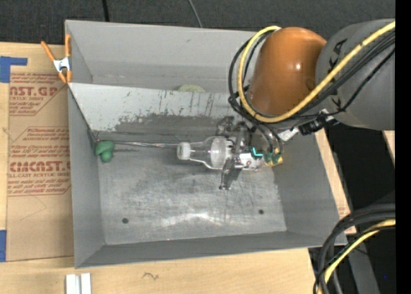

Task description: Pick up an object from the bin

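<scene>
Clear bottle (209, 151) on side, long axis left-right, cap leftward; gripper (231, 168) at base end, possibly touching; jaw state: cannot tell.

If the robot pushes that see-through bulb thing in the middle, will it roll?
Probably yes: the clear bulb-shaped thing looks round and lies on its side on the bin's flat floor. Its smooth, shiny skin may be slippery. It looks hollow, so likely light.

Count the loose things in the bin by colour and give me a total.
Green lump, left corner: 1
Clear bottle, middle, beside the end effector: 1
Total: 2
Pale patch on the back wall: unclear, not counted.
</scene>
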`<state>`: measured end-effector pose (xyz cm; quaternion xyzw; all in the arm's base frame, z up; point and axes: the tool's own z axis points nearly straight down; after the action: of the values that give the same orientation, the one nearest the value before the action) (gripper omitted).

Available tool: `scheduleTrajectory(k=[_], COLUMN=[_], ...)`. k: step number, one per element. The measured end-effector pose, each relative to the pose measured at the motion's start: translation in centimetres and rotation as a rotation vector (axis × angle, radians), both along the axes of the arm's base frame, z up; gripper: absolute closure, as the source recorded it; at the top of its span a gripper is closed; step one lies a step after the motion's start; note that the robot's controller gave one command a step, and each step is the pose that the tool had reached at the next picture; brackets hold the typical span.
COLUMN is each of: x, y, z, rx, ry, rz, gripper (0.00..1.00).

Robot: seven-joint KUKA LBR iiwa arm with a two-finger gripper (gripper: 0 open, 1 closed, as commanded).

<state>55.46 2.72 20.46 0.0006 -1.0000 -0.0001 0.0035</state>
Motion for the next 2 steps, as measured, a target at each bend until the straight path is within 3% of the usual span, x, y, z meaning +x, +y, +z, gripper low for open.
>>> scheduleTrajectory(k=[1,2], x=[0.17,0.17], y=[-0.01,0.00], z=[0.46,0.46], rx=[0.001,0.001], ry=[-0.008,-0.008], rz=[-0.001,-0.001], gripper=[1.00,1.00])
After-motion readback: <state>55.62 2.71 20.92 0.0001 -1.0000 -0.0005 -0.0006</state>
